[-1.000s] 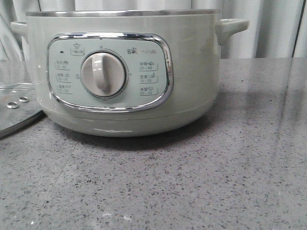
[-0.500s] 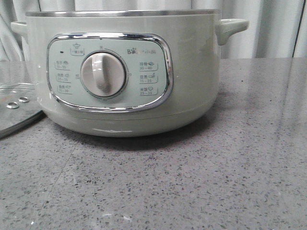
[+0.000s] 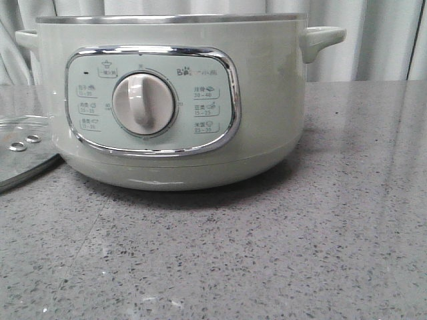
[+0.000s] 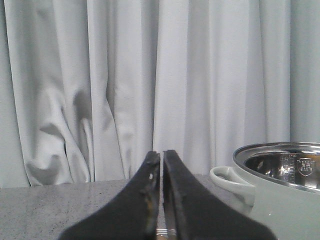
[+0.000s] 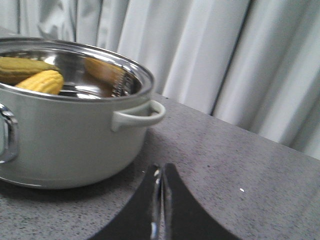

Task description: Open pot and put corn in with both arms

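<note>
Pot [image 3: 167, 100] stands open on the counter [image 3: 267, 253], dial facing the front camera, steel rim bare. Lid [image 3: 20, 150] lies flat on the counter just left of the pot, its edge close to or touching the pot's base; cannot tell which.

Corn [image 5: 42, 81] sits inside the pot, seen from the right wrist view resting against the steel wall; the other yellow shapes on the inner wall look like reflections, though a second cob cannot be ruled out.

Left tool [image 4: 161, 165] clenched on nothing, fingers pressed together, held off to the pot's left side with the near handle in sight. Right tool [image 5: 161, 175] likewise clenched and empty, above the counter beside the right handle [image 5: 137, 114], apart from it.

Judgement: both steps look done; what is left is withdrawal.

Risks from here:
- Right tool sits low and near the handle; a sideways swing toward the pot could clip it and shove the pot
- A shoved pot would push into the lid and could skate it across the smooth counter toward the edge, which is out of view
- Left arm dropping on retreat could land on the lid; glass on stone, chipping likely
- Corn is safe unless the pot is jolted hard
</note>
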